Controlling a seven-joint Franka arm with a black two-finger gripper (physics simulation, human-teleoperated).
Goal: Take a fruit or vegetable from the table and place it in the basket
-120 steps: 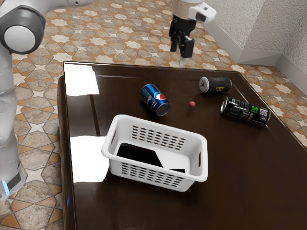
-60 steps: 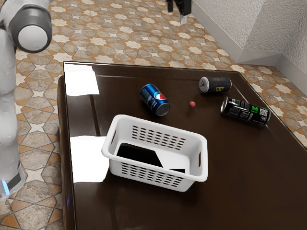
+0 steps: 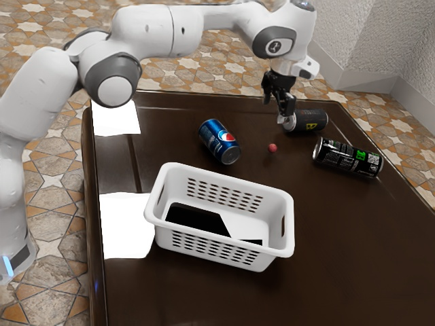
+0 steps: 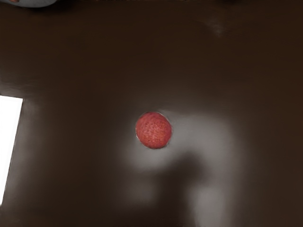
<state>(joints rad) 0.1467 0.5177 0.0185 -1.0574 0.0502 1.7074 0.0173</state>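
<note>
Your gripper [image 3: 276,111] hung empty, fingers apart | fruit [image 3: 272,147] sat on table [image 3: 353,238], between blue can [image 3: 219,141] and green-lettered can [image 3: 347,157] | judged light, firmish, quick to roll; you needed a gentle pinch across its middle

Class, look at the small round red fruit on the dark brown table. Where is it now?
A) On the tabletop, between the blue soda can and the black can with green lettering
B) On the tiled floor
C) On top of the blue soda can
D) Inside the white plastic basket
A, because the small round red fruit sits on the dark brown tabletop, with the blue soda can on one side and the black can with green lettering on the other.
</note>
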